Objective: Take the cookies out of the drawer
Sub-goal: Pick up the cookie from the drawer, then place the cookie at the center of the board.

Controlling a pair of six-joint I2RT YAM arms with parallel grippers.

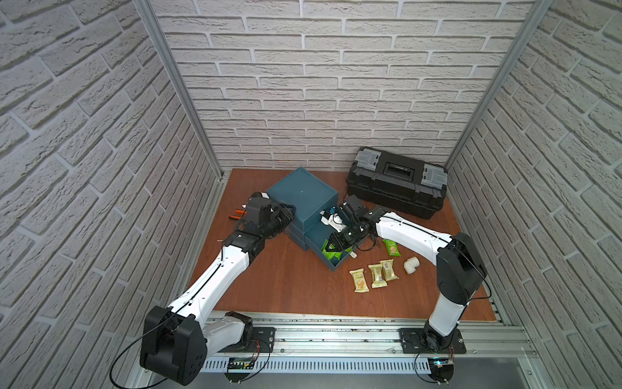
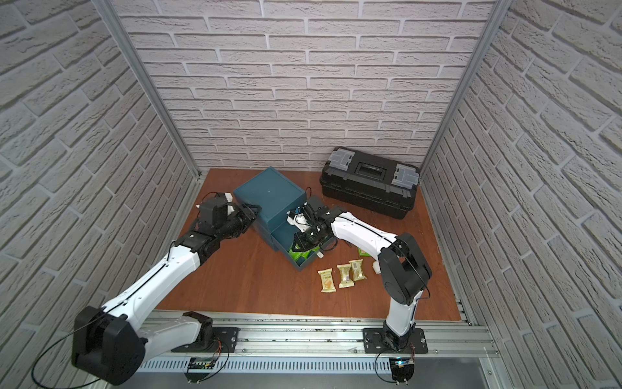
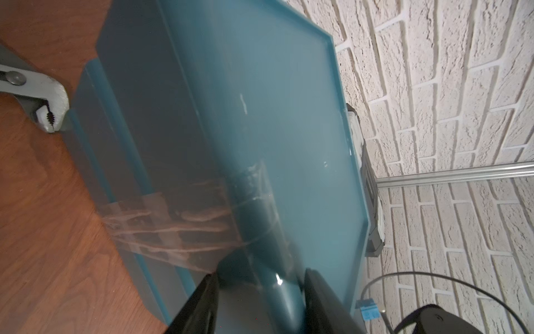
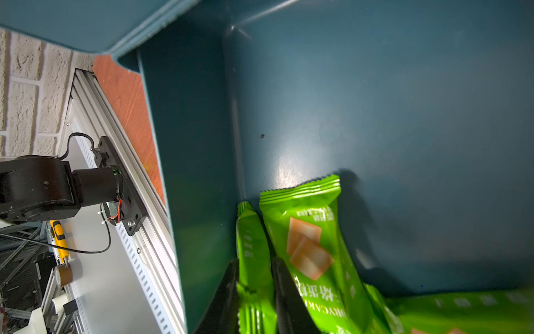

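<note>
Peeking into the teal cabinet (image 1: 304, 195) in both top views: its low drawer (image 1: 339, 265) is pulled out toward the front of the bench (image 1: 286, 289). That's where the rest of the cookies (image 1: 327, 251) are, all bright green as far as I can see.

The right wrist view shows the inside best. A flat green packet (image 4: 309, 245) lies print side up on the drawer floor. Another green one (image 4: 462, 312) sprawls across the end nearest the camera. A thin green packet (image 4: 249, 228) stands on edge right against the side wall. The right pincer (image 4: 255, 260) is down inside the drawer, its two black fingers (image 4: 228, 289) closed in on that thin green packet, one each side, touching the wrapper.

The left pincer (image 3: 260, 273) is on the left side of the cabinet, only a little way open, with a rounded corner edge of the cabinet clamped between its fingers.

Out on the bench, three gold packets (image 1: 376, 275) sit in a row just beside the drawer's front. A lone green packet (image 1: 392, 247) lies near the right arm, and a white pipe elbow (image 1: 411, 265) sits beside that lot. The pliers (image 1: 235, 215) lie left of the cabinet, tip almost at its base. The black toolbox (image 1: 397, 182) sits at the back right with its lid down, so I can't tell what's inside.
</note>
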